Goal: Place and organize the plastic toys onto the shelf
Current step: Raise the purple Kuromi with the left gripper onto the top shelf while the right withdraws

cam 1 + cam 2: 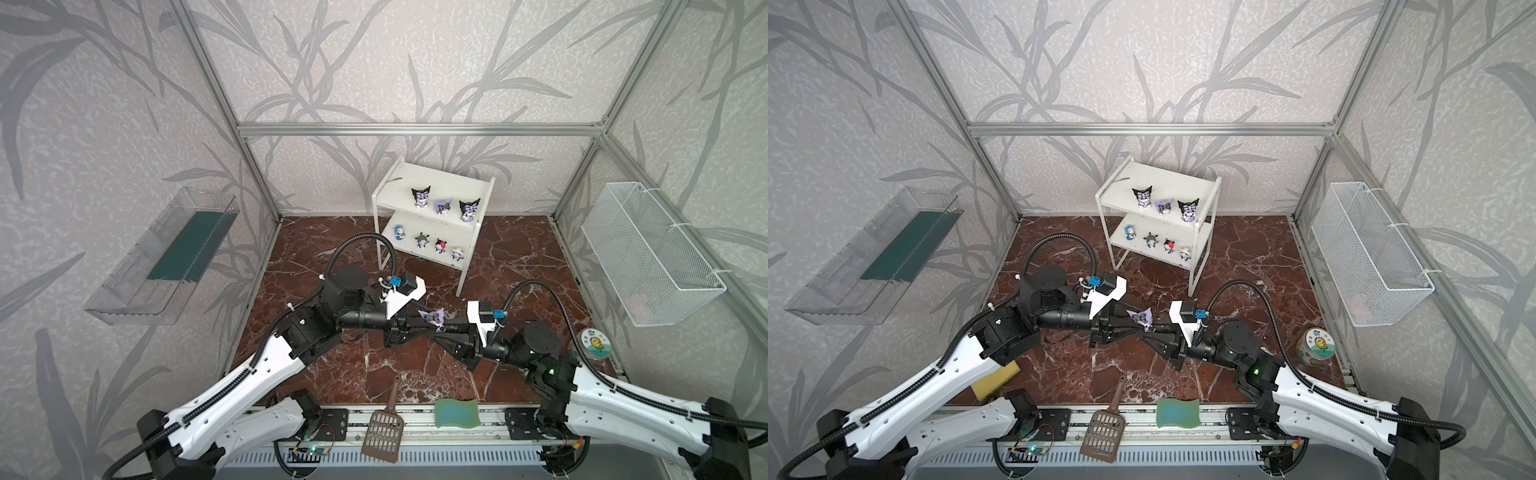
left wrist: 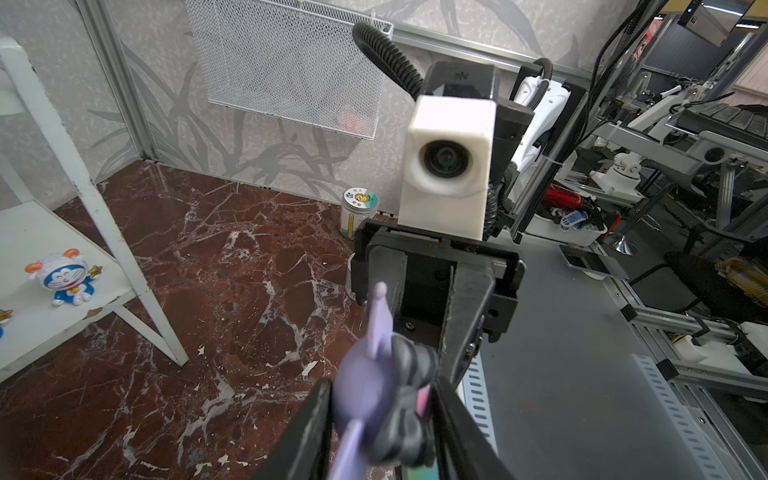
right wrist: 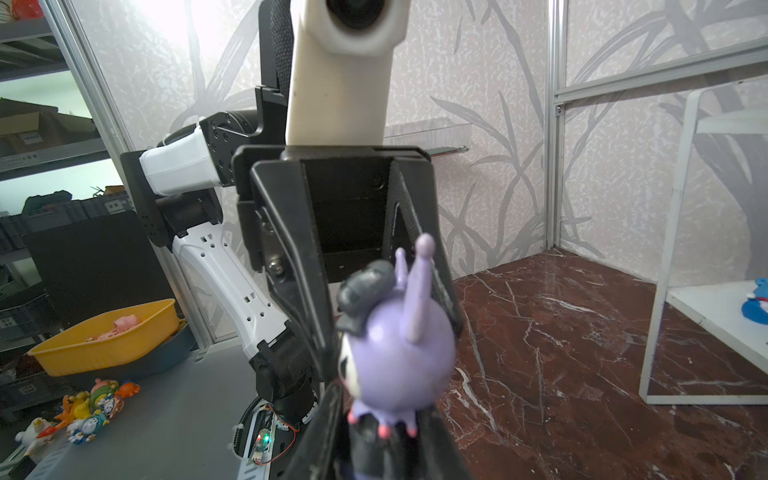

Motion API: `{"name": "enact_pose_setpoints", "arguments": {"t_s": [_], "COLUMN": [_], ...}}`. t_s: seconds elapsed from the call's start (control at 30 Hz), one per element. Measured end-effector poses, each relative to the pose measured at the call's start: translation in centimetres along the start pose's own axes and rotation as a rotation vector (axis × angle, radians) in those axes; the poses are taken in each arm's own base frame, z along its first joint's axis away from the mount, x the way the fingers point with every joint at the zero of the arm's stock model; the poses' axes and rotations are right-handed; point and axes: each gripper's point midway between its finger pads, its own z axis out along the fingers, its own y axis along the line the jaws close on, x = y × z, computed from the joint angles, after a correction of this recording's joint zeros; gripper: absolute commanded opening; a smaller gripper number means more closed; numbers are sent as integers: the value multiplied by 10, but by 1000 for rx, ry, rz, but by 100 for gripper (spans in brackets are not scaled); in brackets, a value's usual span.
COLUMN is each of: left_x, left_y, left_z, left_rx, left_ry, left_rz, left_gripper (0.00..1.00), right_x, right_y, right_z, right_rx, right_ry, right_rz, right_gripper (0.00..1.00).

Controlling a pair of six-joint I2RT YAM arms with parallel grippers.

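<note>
Scoop (image 1: 384, 432) and sponge (image 1: 457, 413) line the front edge. Above mid-table (image 1: 519, 257), right jaws pinch the purple toy (image 1: 432, 318) by its base; left jaws hug its head, grip unclear. Bare marble beyond, then the shelf (image 1: 388, 183): seven toys (image 1: 442, 205), top board's left end free.

The left gripper (image 2: 382, 386) has a dark jaw on each side of a purple toy (image 2: 370, 390) with long pointy ears and a dark bow. The jaws sit right up against it, but it is hard to tell if they squeeze it. Straight across from the jaws is the right gripper (image 2: 419, 353), with a white camera block (image 2: 451, 166) on top. Its jaws reach the same toy. Off to one side of the jaws stands the shelf (image 2: 37, 237), with a blue-white toy (image 2: 62, 282) on its low board. Far past the jaws a little tin (image 2: 359, 208) sits on the red marble surface (image 2: 232, 270). A white mesh basket (image 2: 291, 62) hangs on the wall.
</note>
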Motion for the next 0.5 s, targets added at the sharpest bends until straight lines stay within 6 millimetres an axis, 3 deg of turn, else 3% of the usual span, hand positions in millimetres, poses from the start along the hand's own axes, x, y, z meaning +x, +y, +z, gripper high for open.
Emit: {"name": "enact_pose_setpoints", "arguments": {"t_s": [0.13,0.23,0.27,0.3,0.37,0.5], "left_x": [0,-3,-5,-9,-19,-52], "left_y": [3,8,11,16,29,68], "left_z": [1,0,-1,-2,-8,-32], "left_rx": [4,-10,-14,-25,-60,-174], "left_ry": [3,5,7,5,1,-24], "left_rz": [-5,-2,-2,2,12,60], "left_gripper": [32,30,30,29,29,29], "right_x": [1,0,0,1,5,16], "right_y": [-1,-4,-4,-5,-7,-11], "right_z": [0,0,0,-1,-1,-7], "right_rx": [5,17,22,26,36,66], "right_ry": [1,-3,-3,-1,17,91], "right_rz": [1,-2,-4,-6,-15,-51], "right_gripper": [24,40,51,62,73,80]}}
